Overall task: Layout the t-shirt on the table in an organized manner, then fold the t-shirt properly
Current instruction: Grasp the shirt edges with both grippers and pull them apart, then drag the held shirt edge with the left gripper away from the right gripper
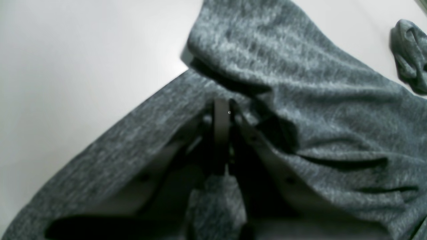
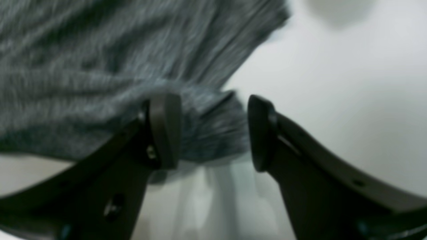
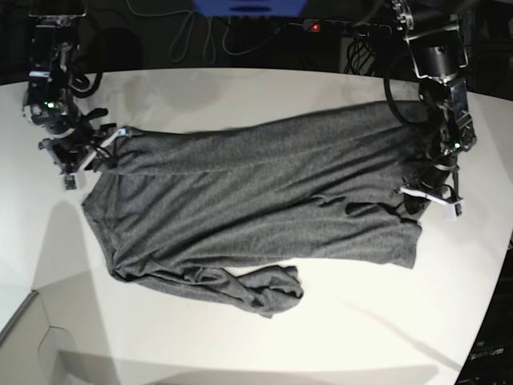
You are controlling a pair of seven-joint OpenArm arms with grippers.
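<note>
The dark grey t-shirt (image 3: 256, 192) lies spread sideways across the white table (image 3: 240, 96), with a bunched sleeve (image 3: 268, 293) at its near edge. My left gripper (image 3: 418, 200) sits at the shirt's right end. In the left wrist view the left gripper (image 1: 222, 115) is shut on a fold of the t-shirt (image 1: 317, 100). At the shirt's left end is my right gripper (image 3: 108, 151). In its wrist view the right gripper (image 2: 213, 133) is open, and a corner of the t-shirt (image 2: 100, 66) lies loose between its fingers (image 2: 165, 130).
Cables and dark equipment (image 3: 240, 24) line the table's far edge. The two arm bases stand at the back corners. The table's curved edge (image 3: 32, 309) runs along the lower right. A crumpled bit of cloth (image 1: 410, 53) shows at the left wrist view's upper right.
</note>
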